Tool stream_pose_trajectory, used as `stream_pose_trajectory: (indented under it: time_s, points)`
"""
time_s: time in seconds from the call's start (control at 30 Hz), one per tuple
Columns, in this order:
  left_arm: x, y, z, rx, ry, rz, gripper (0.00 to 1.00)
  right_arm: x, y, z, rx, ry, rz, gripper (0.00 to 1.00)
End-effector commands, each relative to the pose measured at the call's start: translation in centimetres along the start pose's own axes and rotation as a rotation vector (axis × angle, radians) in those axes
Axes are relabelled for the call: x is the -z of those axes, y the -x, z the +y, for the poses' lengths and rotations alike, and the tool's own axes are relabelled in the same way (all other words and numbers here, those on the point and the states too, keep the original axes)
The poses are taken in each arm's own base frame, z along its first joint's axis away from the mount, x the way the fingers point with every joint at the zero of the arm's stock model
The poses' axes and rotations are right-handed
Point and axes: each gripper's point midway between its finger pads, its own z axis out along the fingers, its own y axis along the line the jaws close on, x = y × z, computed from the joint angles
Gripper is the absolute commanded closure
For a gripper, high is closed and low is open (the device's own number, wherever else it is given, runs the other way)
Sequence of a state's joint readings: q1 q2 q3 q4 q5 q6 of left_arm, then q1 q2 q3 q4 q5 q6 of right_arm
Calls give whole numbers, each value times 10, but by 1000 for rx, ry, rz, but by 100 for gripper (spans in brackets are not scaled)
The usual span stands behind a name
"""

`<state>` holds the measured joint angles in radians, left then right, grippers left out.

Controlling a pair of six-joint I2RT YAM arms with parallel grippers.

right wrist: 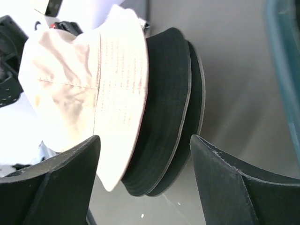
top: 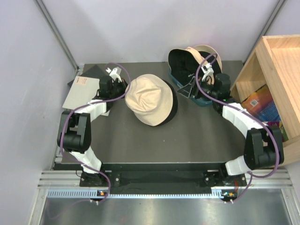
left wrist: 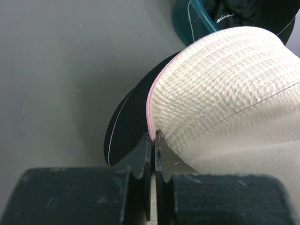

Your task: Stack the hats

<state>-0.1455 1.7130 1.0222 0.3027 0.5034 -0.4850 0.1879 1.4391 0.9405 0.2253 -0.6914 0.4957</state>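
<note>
A cream hat [top: 149, 99] lies on top of a black hat [top: 173, 105] in the middle of the table. My left gripper [top: 124, 87] is shut on the cream hat's back left brim. In the left wrist view the jaws [left wrist: 153, 137] pinch the pink-edged cream brim [left wrist: 225, 84], with the black hat [left wrist: 126, 126] beneath. My right gripper [top: 188, 89] is open and empty, just right of the stack. In the right wrist view the cream hat [right wrist: 93, 93] and two black brim edges [right wrist: 171, 108] lie ahead of the open gripper [right wrist: 145, 157]. A beige black-lined hat [top: 183, 60] sits in the teal tub [top: 202, 99].
A wooden shelf [top: 276, 65] with colourful books [top: 260, 105] stands at the right. A flat grey board [top: 83, 92] lies at the back left. The teal tub also shows in the left wrist view [left wrist: 185, 23] and in the right wrist view [right wrist: 286, 70]. Walls close in the back and left.
</note>
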Motion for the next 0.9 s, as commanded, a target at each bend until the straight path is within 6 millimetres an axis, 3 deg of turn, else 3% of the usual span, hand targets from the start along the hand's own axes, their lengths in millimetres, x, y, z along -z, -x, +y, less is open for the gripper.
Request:
stream_pose_trajectory:
  time_s: [0.0,0.47,0.7,0.87]
  points:
    - [9,27,-24,-36,-60,-86,100,-16,5,24,25,167,-14,23]
    - [11,27,-26,-31,-63,-86,100,-41,-19,31,-37,345,35,21]
    - [12,28,-26,-35,-60,-85,100,-43,-21,56,-49,465,19,23]
    - [13,29,-28,-38,-62,-86,100,-44,-26,63,-118,521,28,25]
